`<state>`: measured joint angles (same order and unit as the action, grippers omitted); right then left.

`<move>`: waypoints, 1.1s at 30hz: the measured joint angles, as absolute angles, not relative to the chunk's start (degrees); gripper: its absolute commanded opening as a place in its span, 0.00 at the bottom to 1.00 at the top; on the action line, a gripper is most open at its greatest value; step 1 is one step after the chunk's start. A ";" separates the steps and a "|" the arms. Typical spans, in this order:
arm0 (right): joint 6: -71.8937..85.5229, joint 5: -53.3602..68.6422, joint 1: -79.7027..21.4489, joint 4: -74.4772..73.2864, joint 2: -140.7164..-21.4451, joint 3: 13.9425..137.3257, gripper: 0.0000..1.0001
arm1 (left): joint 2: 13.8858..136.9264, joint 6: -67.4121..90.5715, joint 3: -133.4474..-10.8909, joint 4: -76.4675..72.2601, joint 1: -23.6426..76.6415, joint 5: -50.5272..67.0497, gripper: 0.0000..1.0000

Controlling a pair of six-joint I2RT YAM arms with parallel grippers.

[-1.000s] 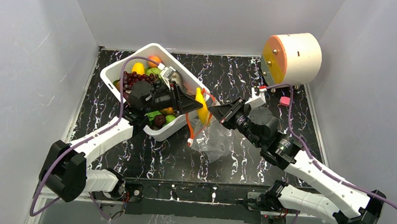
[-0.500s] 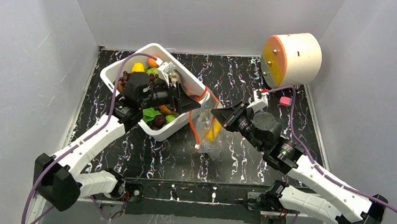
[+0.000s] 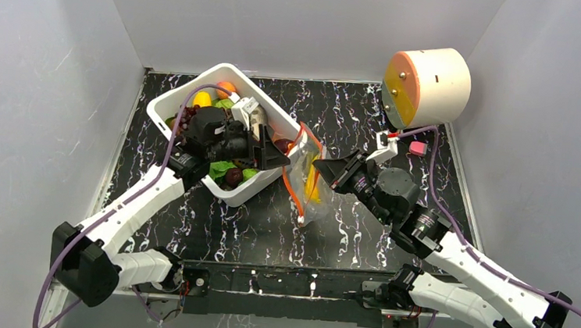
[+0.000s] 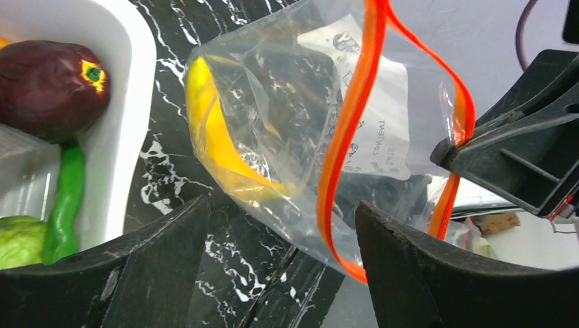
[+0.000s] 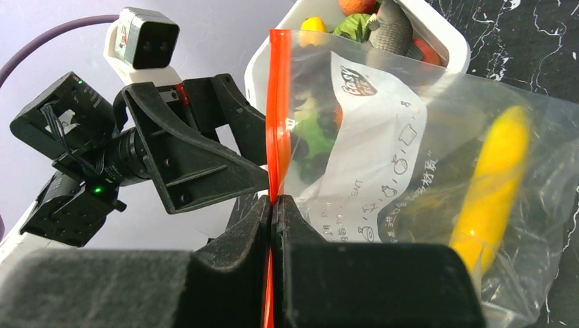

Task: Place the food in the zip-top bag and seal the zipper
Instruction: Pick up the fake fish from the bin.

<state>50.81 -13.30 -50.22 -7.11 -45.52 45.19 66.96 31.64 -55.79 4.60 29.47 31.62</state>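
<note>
My left gripper (image 3: 276, 157) no longer holds the yellow plastic toy banana (image 3: 314, 185). A second ago it pinched the banana above the mouth of the clear crinkly zip-top bag (image 3: 318, 209); now the banana lies inside. The jaws have spread wide, and I've drawn that gripper back towards the white rectangular plastic tub (image 3: 168, 106). The bag, held up over the black marbled table (image 3: 401, 118) before, now hangs narrower and more upright, its thin red zipper strip (image 3: 295, 186) looped open.

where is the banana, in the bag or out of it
In the bag: the banana shows through the clear plastic of the zip-top bag in both wrist views.
</note>
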 measured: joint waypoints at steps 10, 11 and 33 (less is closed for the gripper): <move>50.19 -14.06 -50.22 -7.84 -45.36 43.77 0.00 | 71.42 37.28 -52.18 -1.87 29.50 34.59 0.16; 50.22 -14.28 -50.22 -8.23 -45.36 43.53 0.00 | 72.01 37.32 -52.16 -1.91 29.56 34.50 0.09; 42.00 -22.11 -50.26 -21.67 -40.60 46.57 0.00 | 72.73 38.52 -55.37 2.52 29.95 30.72 0.62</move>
<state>42.00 -22.11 -50.26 -21.67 -40.60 46.57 72.73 38.52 -55.37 2.52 29.95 30.72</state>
